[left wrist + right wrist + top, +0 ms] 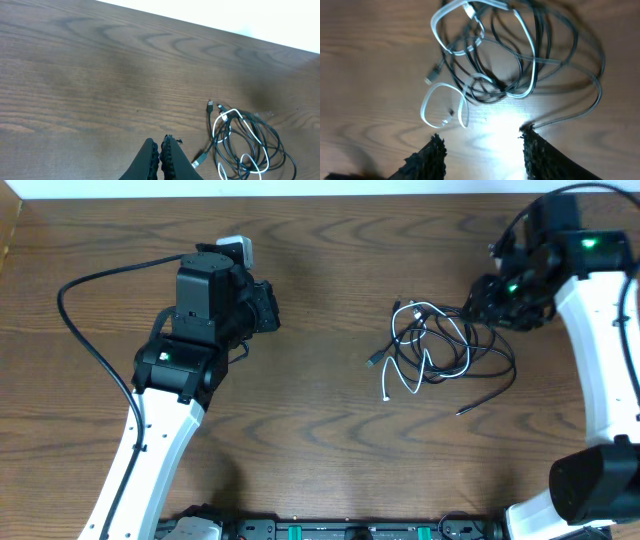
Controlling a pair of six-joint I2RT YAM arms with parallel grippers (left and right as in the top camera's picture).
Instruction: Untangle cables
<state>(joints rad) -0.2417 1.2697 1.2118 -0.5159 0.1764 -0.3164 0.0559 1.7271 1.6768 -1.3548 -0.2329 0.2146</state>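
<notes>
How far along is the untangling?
Done: nothing that shows. The black cables and the white cable lie in one knotted pile on the table.
In hand: nothing gripped. The right gripper hovers open at the pile's edge; the left gripper is shut, away from the pile.
Left: all the separating.

The right claw shows only its fingertips in its own wrist view, the rest cut off by the bottom edge. From overhead it is lost in the dark bulk of its arm. The cables run off the bottom edge of the left wrist view and off the top edge of the right wrist view, where they look blurred. Which black strand lies on top at the crossings cannot be told.
</notes>
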